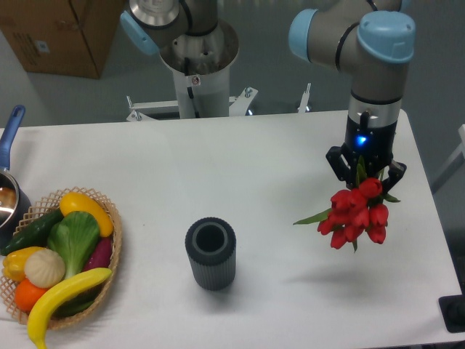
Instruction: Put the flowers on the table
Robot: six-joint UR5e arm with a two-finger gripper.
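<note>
The claw (pixel 361 171), at right of frame, is clamped on the stems of the red flowers (pixel 356 216), which hang clear above the white worktop (pixel 240 167). A dark ribbed vase (pixel 210 254) stands lower centre, a produce basket (pixel 109 251) lower left.

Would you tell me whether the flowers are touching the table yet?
Apart. The camera view shows the flowers hanging from the gripper, with their shadow cast separately on the table below them, so they are held above it.
</note>
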